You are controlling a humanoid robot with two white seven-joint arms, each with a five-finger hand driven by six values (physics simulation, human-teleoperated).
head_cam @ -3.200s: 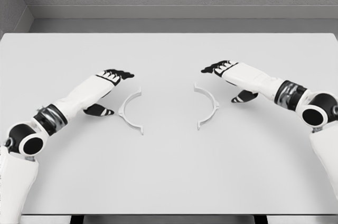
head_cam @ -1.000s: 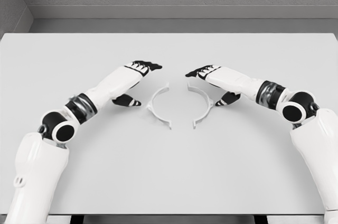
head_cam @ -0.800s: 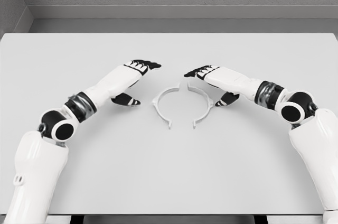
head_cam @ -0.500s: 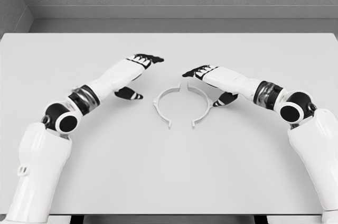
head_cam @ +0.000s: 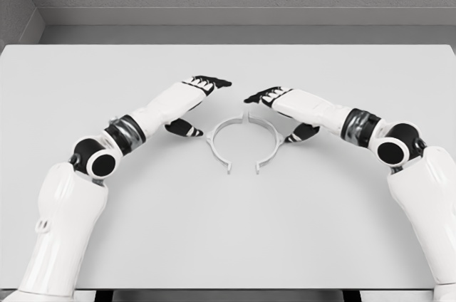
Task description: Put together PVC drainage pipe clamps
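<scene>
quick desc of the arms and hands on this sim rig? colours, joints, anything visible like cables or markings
Both arms have smooth white shells. Each has a dark, metallic-looking banded ring at the forearm and a round black-and-grey joint cap at the elbow. The left hand and right hand are white on the back with black fingers showing white segments, plus black thumbs. No cables or printed markings are visible.

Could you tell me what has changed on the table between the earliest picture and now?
Both hands moved inward and pushed the two clamp halves together. The left half slid right and the right half slid left, so they now form a near ring, far ends almost meeting, near ends still apart. The left hand and right hand stay open, grasping nothing. The table is unchanged.
</scene>
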